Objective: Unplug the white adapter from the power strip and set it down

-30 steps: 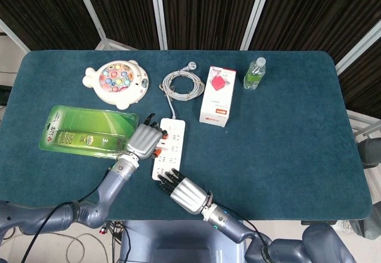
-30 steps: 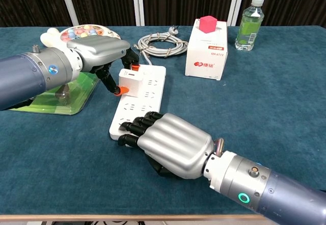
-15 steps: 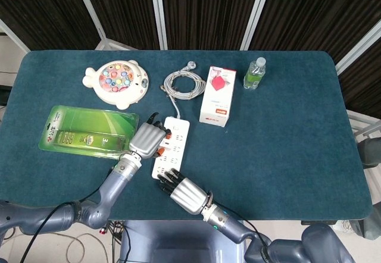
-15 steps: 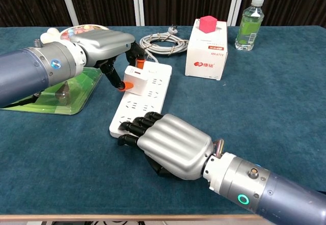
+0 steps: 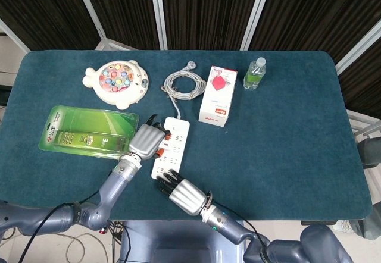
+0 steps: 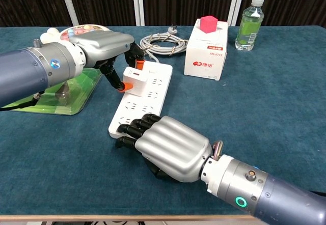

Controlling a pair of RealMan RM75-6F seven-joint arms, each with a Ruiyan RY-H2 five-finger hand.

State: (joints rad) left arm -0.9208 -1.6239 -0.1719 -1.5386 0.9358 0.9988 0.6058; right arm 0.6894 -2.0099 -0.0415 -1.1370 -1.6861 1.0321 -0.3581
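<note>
While the left robot hand (image 6: 104, 46) pinched the white adapter (image 6: 134, 77), seated at the far end of the power strip (image 6: 142, 97), the right robot hand (image 6: 168, 146) pressed the strip's near end to the bench (image 6: 265, 97), fingers curled, holding nothing. Step judged: extraction. Next: straight upward pull, strip kept pinned.

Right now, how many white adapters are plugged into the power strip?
1. The adapter sits near the far end of the strip, pinched by the left hand. The right hand covers part of the near end, so another could be hidden there.
</note>
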